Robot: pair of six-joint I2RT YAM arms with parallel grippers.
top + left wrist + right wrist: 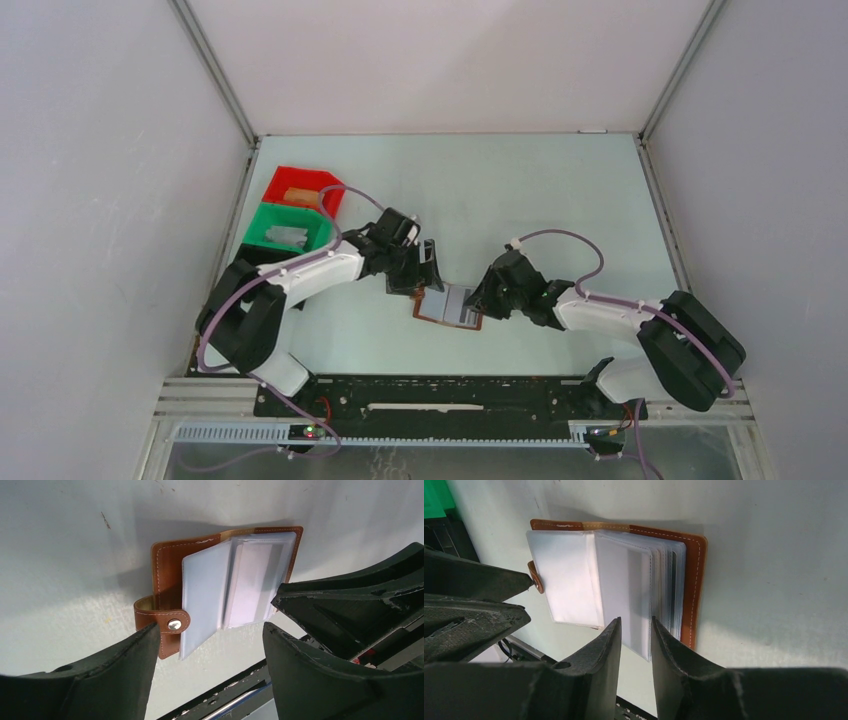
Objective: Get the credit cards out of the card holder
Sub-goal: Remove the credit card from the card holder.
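The card holder (448,305) lies open on the tabletop (520,190), leather side down, midway between the two arms. That places it within reach of both. Its clear plastic sleeves (624,580) fan upward like pages, and the strap tab (172,624) with its snap juts out to one side.

The right gripper (636,627) is down at the sleeves' free edge with its jaws narrow. One sleeve leaf dips into the small gap between them. From the right wrist view the jaws seem to straddle that leaf rather than pinch it, though the angle is poor. The likely purpose is to separate a single leaf so that a pocket mouth can be reached.

The left gripper (212,635) hangs just beside the strap side of the holder with its jaws wide and nothing in them. It looks ready either to press the cover flat or to take a card once one is exposed.

The credit cards (250,580) are not yet out. A pale rectangle shows inside one sleeve (others may sit behind it, hidden by the stacked plastic).

The red bin (310,172) and the green bin (262,225) stand side by side, at the far left of the tabletop.
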